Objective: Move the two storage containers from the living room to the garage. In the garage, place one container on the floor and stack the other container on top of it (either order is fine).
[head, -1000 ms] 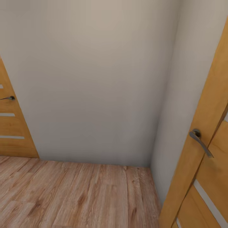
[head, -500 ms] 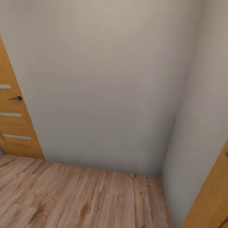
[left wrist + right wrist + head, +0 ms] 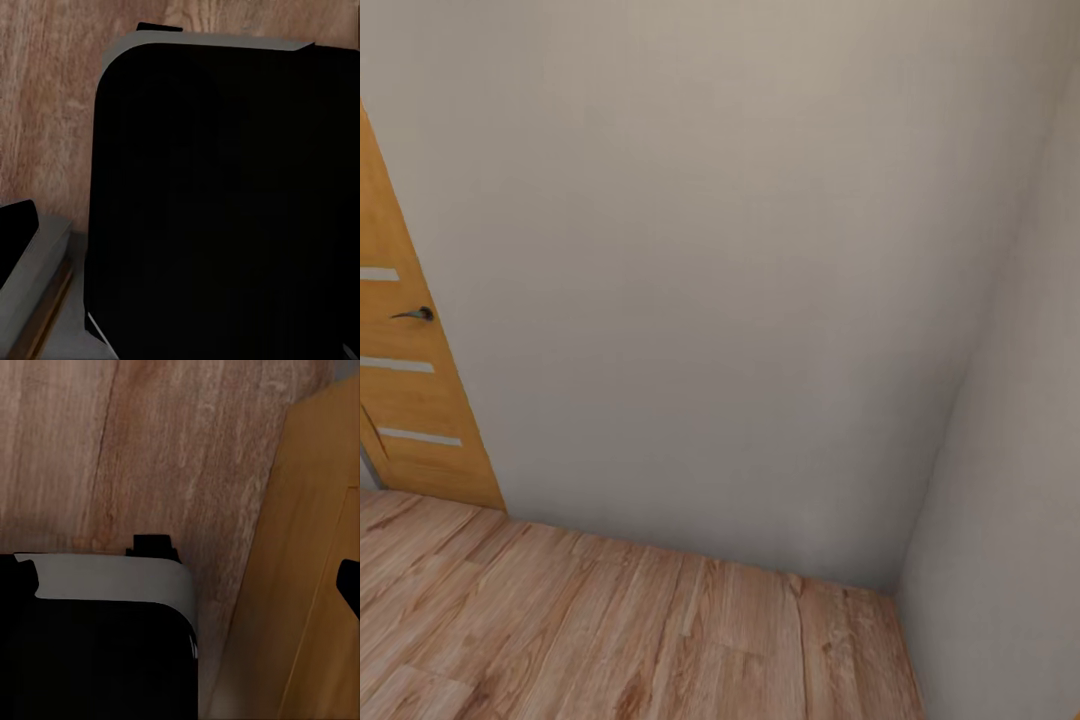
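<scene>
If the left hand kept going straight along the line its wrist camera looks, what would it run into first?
Most likely the robot's own black base, which takes up most of the left wrist view, with the wood plank floor beyond its edge. The hand's fingers cannot be made out there, so the exact line and depth are uncertain.

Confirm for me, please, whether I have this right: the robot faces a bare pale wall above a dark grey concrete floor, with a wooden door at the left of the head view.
Not quite. The floor is light wood planks, not dark grey concrete, as the head view shows. The rest stands: a bare pale wall ahead and a wooden door at the left of that view.
</scene>
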### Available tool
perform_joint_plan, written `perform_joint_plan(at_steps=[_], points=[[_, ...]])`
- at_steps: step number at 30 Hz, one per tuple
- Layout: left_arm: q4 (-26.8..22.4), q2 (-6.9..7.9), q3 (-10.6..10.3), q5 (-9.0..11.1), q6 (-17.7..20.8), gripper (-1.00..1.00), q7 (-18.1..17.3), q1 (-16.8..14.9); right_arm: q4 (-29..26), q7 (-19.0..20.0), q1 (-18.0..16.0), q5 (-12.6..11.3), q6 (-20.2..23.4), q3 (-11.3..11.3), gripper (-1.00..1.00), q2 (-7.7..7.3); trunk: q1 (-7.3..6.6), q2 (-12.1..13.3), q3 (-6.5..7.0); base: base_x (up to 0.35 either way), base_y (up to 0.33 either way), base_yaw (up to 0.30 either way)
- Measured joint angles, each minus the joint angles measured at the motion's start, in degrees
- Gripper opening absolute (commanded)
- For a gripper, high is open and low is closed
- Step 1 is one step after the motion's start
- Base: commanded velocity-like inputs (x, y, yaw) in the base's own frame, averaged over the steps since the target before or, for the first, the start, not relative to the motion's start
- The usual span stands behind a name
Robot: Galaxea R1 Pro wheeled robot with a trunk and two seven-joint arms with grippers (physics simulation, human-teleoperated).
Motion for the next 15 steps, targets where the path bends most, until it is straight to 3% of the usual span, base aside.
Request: perform_joint_plan(at_steps=[15], points=[[0.02, 0.03, 0.0, 0.01, 0.0, 1.0, 0.0, -0.03, 0.0, 0.02, 0.0, 0.0, 0.02, 0.08, 1.0, 0.05, 0.0, 0.0, 0.0, 0.304, 0.149, 0.012]])
